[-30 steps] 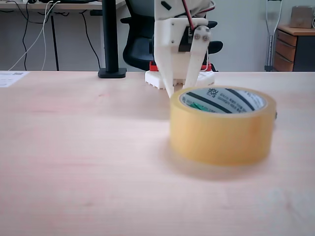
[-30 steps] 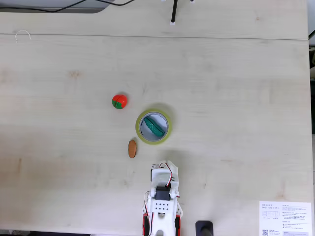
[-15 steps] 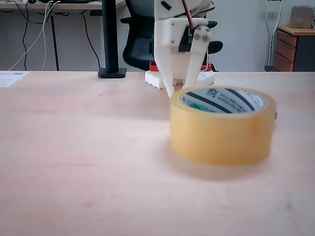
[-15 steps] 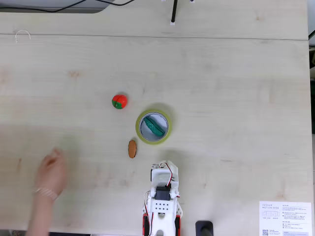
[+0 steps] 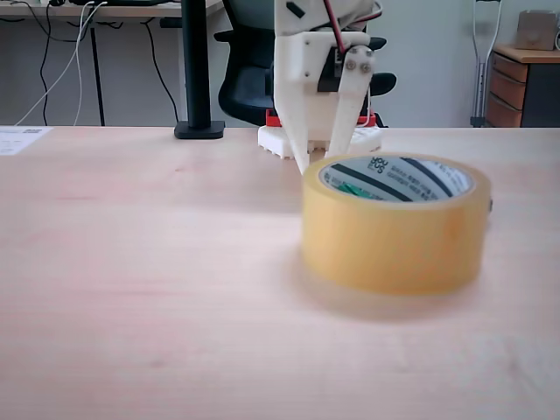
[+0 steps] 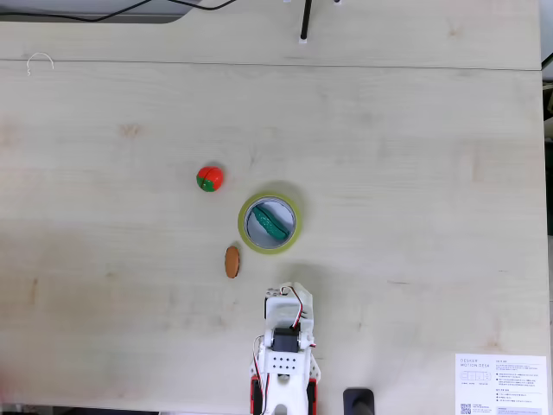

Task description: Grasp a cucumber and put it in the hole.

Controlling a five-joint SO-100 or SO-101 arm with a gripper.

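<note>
The teal-green cucumber lies slantwise inside the hole of the yellowish tape roll. In the low fixed view the roll stands right of centre. A sliver of the cucumber shows against the white, black-striped core around the hole. My white gripper hangs just behind the roll's left rim, its fingers meeting in a point with nothing between them. From above, the gripper sits folded back near the table's bottom edge, a short way below the roll.
A red toy tomato lies up-left of the roll and a small brown oval piece lies beside the roll's lower left. A printed white sheet is at the bottom right corner. A black post stands behind.
A person's hand that showed at the lower left of the table half a second ago is gone. The arm, roll and cucumber have not moved.
</note>
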